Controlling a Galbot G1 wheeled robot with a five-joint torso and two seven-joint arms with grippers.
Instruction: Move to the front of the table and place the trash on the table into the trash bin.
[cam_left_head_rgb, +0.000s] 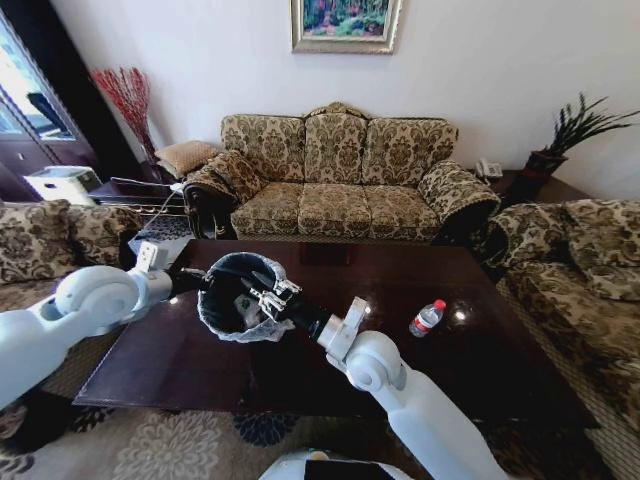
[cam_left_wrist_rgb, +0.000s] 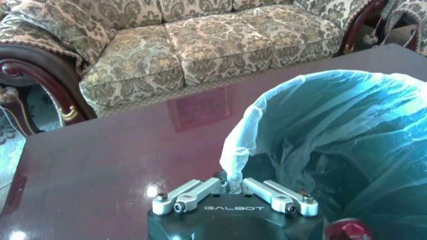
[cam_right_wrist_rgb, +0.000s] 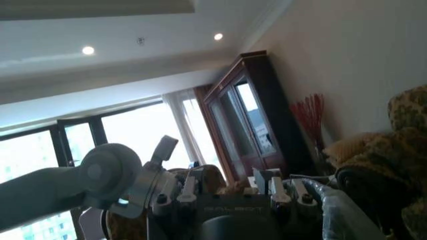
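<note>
Head view puts the trash bin (cam_left_head_rgb: 238, 300) on the table (cam_left_head_rgb: 470, 340), toward its left half, with both arms meeting at it. The left gripper (cam_left_head_rgb: 195, 280) reaches in from the left side of the bin; in the left wrist view its fingers (cam_left_wrist_rgb: 193, 192) are drawn together on the whitish bag (cam_left_wrist_rgb: 333, 125) at the bin's rim, pinching the plastic there. My guess is that this grip steadies the light bin and keeps its mouth wide while the other arm works.

The right gripper (cam_left_head_rgb: 268, 297) hangs over the right side of the bin's mouth, about level and pointing across the opening, a sensible pose for dropping something inside. Its fingers are partly spread and opening, with nothing to be seen between them.

A clear water bottle (cam_left_head_rgb: 427, 318) with a red cap stands upright on the table, well to the right of the bin and apart from both arms, so at least that piece of trash is not yet binned. A sofa (cam_left_head_rgb: 340, 170) stands beyond the table, behind the bin.
</note>
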